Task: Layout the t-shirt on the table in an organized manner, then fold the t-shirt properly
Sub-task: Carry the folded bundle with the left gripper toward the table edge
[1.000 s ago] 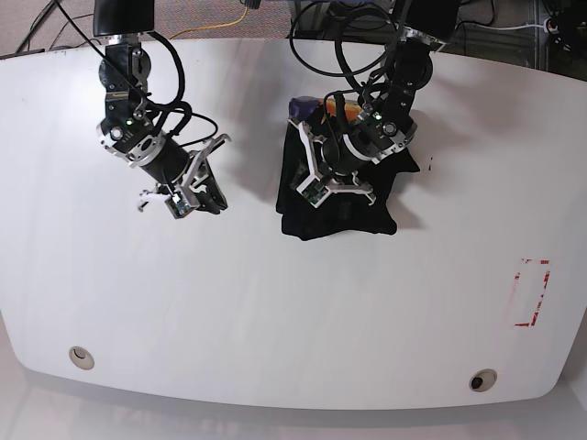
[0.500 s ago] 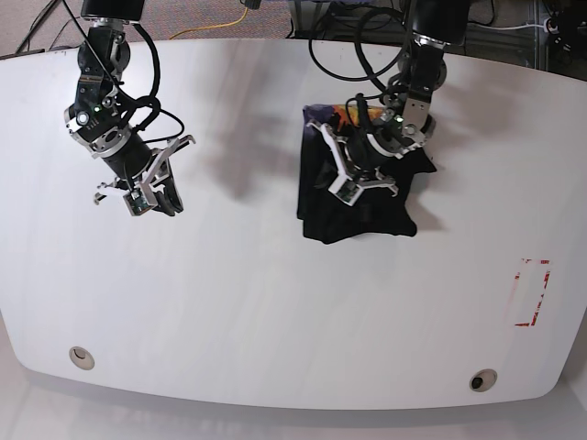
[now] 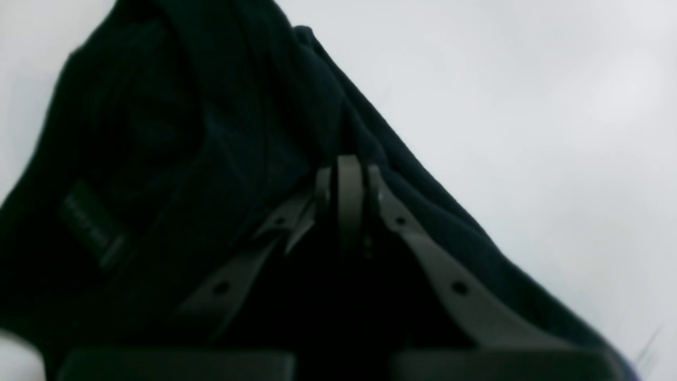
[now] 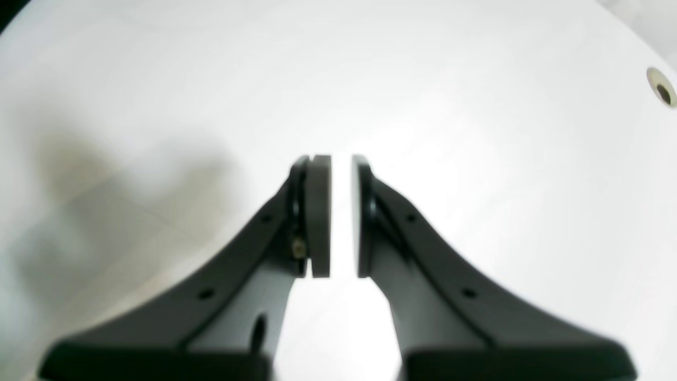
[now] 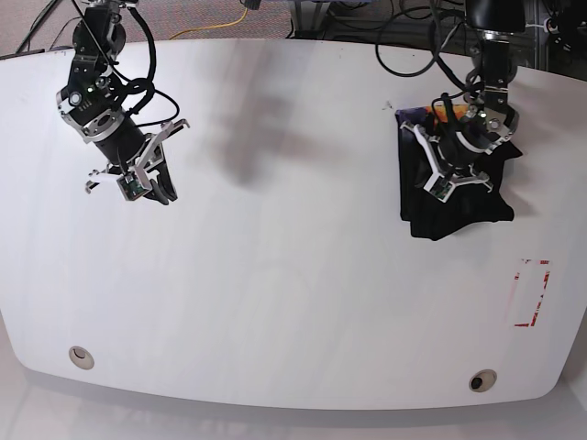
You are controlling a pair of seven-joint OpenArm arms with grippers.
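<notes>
T-shirt (image 5: 454,206): bunched on your surface (image 5: 293,275) | left pincer (image 3: 346,198): clamped, seemingly pinching the cloth | right pincer (image 4: 341,217): slightly parted, empty

A big shiny white table (image 5: 293,302) with round corners fills almost all of the base view. It has two small round holes (image 5: 81,357) near its front edge, one on each side, and a thin red box mark (image 5: 530,293) painted near one end. Bright light from above makes the top shine, and a soft grey shadow (image 5: 243,165) lies on it. Behind the far edge there is a strip of brown-red carpet (image 5: 50,14). A thin yellow cable (image 5: 225,23) and some black cables (image 5: 367,11) lie there. In front of the near edge the pale floor (image 5: 275,423) looks whitish and blurry.
</notes>
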